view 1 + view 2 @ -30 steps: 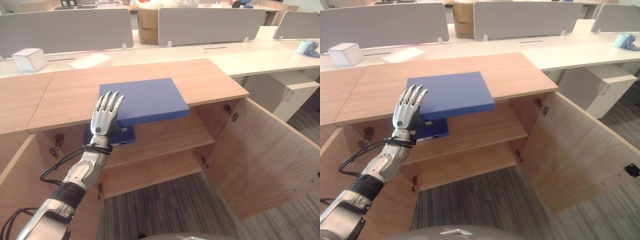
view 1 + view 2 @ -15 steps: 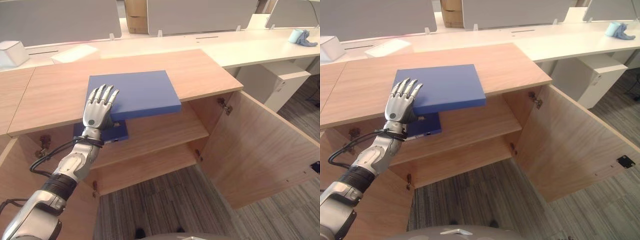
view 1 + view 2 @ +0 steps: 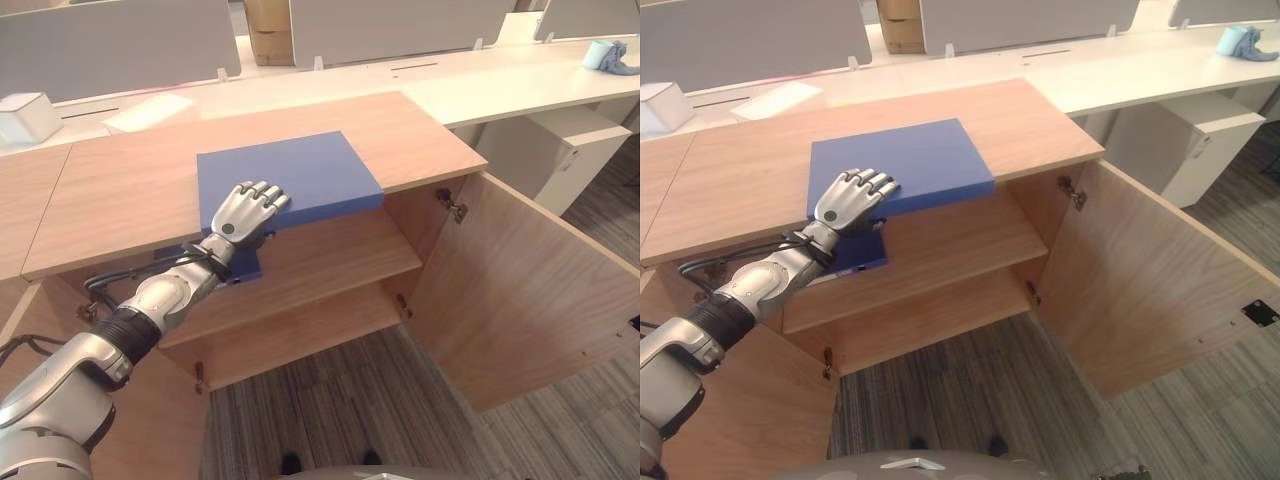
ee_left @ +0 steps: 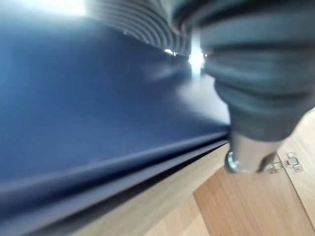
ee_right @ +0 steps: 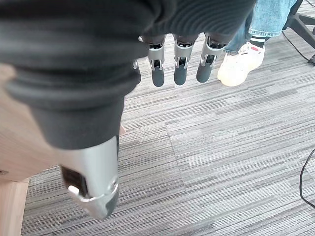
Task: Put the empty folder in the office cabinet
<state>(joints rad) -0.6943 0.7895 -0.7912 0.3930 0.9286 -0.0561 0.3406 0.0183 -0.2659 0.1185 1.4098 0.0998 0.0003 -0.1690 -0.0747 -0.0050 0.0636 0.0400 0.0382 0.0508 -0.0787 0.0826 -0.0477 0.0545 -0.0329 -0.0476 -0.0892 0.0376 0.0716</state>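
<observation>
Fingers [image 3: 262,197] of left hand [image 3: 243,213] curl over flat, matte blue folder [image 3: 290,176].

You have a plain blue folder [image 3: 285,177], light wood-grain cabinet [image 3: 400,140], and grey striped carpet [image 5: 221,147]. At one o'clock, a white shoe [image 5: 239,62], apparently with blue jeans [image 5: 268,17].

No readable text or labels

Left hand [image 3: 245,212] now curls over folder [image 3: 300,175] edge.
</observation>
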